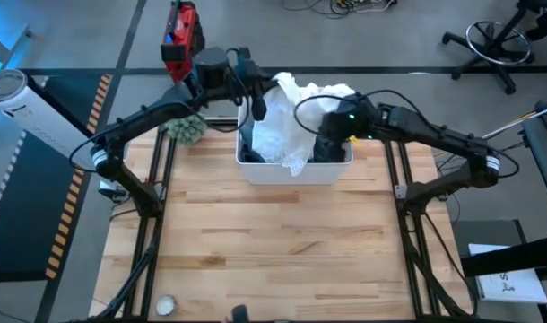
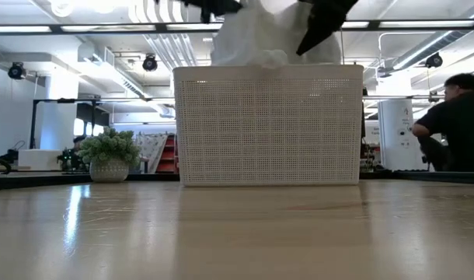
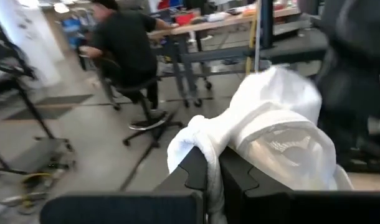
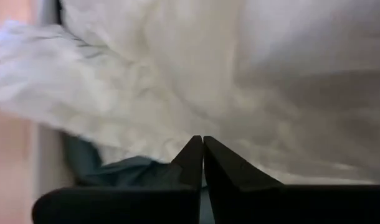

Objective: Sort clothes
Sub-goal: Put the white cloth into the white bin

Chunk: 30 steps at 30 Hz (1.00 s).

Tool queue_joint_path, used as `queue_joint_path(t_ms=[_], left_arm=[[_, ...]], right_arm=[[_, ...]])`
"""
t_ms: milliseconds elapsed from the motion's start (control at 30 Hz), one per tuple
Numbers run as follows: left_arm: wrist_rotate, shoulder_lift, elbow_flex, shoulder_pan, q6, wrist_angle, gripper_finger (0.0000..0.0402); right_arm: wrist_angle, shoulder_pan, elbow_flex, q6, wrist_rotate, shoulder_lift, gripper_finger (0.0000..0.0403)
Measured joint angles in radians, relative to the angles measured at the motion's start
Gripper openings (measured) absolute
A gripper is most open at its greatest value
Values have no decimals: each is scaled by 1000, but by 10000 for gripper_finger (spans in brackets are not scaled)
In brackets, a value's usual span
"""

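With the white bin [image 1: 296, 170] as my reference on the worktop [image 1: 273, 251], my left claw [image 3: 212, 163] is up over its far-left corner, pinched tight on the white garment [image 1: 287, 126], which drapes from there down into the bin. My right claw [image 4: 203, 146] sits over the bin's right half, fingers closed together with nothing between them, white cloth just beyond the tips.

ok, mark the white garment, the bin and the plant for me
white garment [image 1: 282, 126], high view, on the bunched cloth above the bin
white bin [image 2: 268, 124], low view, on its perforated front wall
small plant [image 2: 109, 148], low view, on its green leaves
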State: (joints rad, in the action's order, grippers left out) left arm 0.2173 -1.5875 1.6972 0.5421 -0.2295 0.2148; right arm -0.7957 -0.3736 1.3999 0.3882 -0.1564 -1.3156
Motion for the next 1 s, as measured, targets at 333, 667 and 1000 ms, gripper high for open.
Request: queue_joint_path(t_ms=[333,667,1000], left_arm=[[108,-1,-282,30,6,-80,26],[106,38,-311,30,-21,-11,166],[44,224,-391,29,-42,6,284]], right_arm=[[58,3,-112,-86,170,144,0],[253,2,-114,-57,269,132,0],[433,-66,-114,-9,282,-47,0]])
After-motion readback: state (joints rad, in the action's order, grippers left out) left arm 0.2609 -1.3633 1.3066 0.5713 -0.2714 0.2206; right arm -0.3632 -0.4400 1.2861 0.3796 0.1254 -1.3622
